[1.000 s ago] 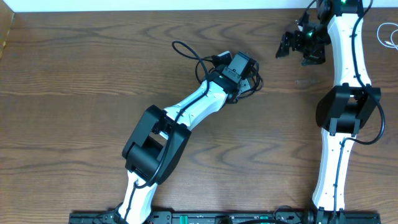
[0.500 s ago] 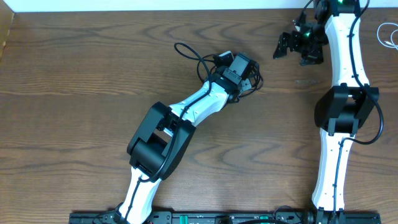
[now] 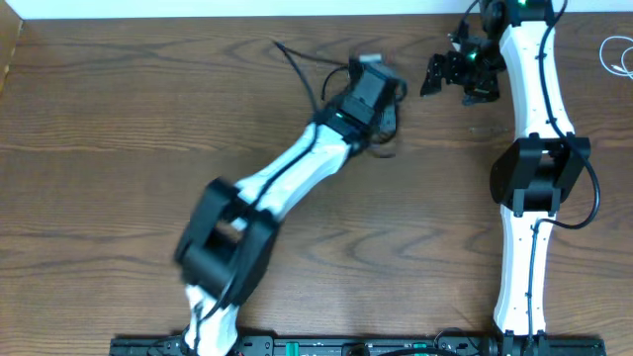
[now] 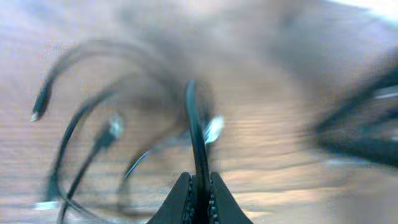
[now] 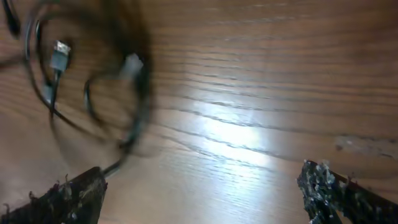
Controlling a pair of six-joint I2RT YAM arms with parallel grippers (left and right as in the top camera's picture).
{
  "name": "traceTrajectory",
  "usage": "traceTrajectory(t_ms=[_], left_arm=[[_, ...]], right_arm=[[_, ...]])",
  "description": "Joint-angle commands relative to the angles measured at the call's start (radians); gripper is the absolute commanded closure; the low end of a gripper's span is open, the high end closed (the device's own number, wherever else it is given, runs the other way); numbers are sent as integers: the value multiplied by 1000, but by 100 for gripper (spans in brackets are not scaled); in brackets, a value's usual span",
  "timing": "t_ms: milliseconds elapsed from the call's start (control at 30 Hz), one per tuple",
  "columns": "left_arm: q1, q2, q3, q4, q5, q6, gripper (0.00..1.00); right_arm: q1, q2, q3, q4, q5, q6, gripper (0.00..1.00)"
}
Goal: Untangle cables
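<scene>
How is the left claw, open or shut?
Shut. Its wrist view shows the left gripper pinching the black cable tight.

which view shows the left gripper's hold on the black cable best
Left wrist: the left gripper is shut on the black cable. Overhead, the blurred left arm hides the pinch. Right wrist shows only blurred loops.

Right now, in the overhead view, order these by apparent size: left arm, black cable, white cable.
1. left arm, clearly largest.
2. black cable, partly hidden under that arm.
3. white cable, cropped by the frame edge; this ranking is unsure.
</scene>
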Motion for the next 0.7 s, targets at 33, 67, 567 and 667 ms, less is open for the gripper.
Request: traceTrajectory(t_ms=[33,67,567,667], left_arm=[[2,-177,15,-9,83,73,93],[2,-194,15,-10,92,72,93],[79,-235,15,-25,90,31,92],[86,-235,15,-27,99,27,92]], right_arm=[[29,-16,3,13,-7,-13,4],[37,-16,3,17,-8,-13,4],[34,-17,3,-3,-435,-156,10],[13,-17,3,-22,-532,-209,10]])
